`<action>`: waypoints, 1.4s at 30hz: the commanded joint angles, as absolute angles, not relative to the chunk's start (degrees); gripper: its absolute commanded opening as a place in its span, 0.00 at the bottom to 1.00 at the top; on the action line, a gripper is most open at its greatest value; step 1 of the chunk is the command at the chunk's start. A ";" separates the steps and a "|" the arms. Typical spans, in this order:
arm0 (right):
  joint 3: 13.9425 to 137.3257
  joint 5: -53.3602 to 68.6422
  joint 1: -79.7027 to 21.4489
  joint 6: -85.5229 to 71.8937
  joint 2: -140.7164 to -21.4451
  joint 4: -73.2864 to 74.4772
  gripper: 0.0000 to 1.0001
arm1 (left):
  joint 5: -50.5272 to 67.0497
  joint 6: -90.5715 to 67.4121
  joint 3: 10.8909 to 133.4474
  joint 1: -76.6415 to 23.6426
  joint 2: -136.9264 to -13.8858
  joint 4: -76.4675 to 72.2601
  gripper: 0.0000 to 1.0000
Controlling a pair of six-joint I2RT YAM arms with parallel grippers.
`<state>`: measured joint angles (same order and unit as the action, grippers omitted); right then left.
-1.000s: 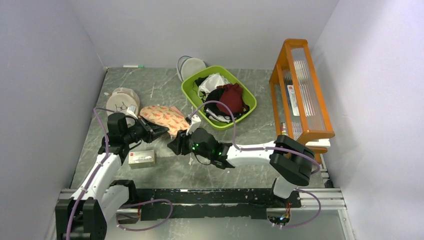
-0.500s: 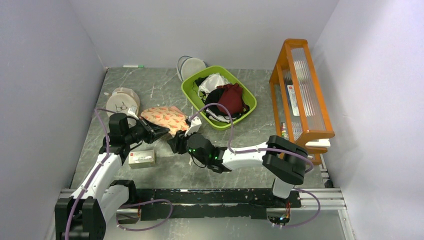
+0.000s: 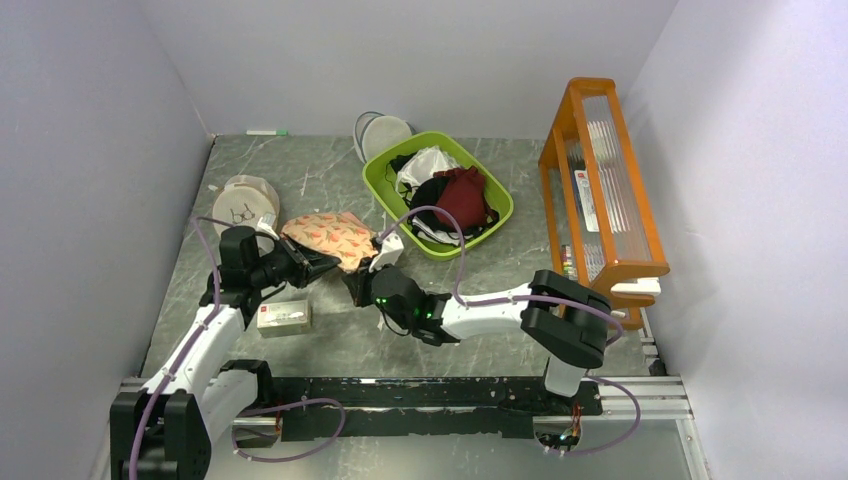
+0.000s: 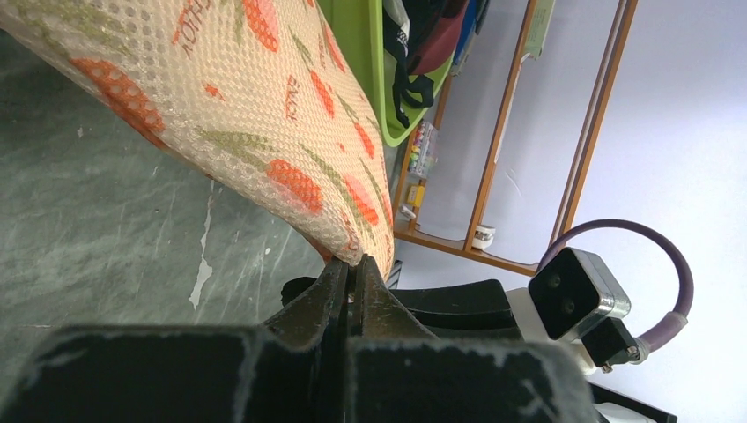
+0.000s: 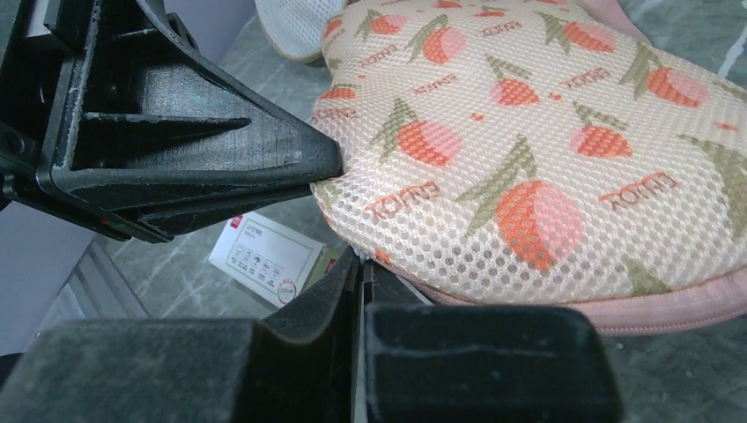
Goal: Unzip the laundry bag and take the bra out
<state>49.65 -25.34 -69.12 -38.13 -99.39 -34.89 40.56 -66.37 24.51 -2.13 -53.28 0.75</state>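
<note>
The peach-pink flower-print laundry bag is held up above the marble table at my two grippers. My left gripper is shut on the bag's near corner; in the left wrist view its jaws pinch the mesh edge. My right gripper is shut at the same corner from the other side. In the right wrist view its tips sit under the bag's edge, closed on a thin silvery zip pull. The bag looks zipped. The bra is hidden.
A green basket holding a dark red garment and other clothes stands behind the bag. A round beige pouch is at the left and a white mesh pouch at the back. A small box lies near the left arm. An orange rack stands on the right.
My right gripper has closed at the bag's near corner. The left gripper has kept its hold; the bag shifted slightly.
</note>
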 commanded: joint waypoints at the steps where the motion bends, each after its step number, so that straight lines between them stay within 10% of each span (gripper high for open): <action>1: 48.06 -29.34 -69.05 -40.02 -96.38 -32.16 0.00 | 40.69 -63.94 25.23 -2.81 -53.86 2.42 0.07; 13: 39.17 -31.11 -66.94 -35.36 -88.83 -24.61 0.00 | 37.60 -58.91 28.00 -2.65 -55.36 8.24 0.07; 24: 34.45 0.07 -57.48 -21.11 -87.50 -27.79 0.00 | 30.28 -51.39 28.35 -1.85 -53.11 17.89 0.09; 33: 32.63 3.58 -57.57 -27.87 -87.00 -34.21 0.00 | 23.62 -46.33 31.53 -3.07 -50.46 25.46 0.93; 42: 36.60 1.39 -57.31 -32.26 -87.53 -32.32 0.00 | 15.04 -37.38 41.45 -15.38 -52.53 33.65 0.87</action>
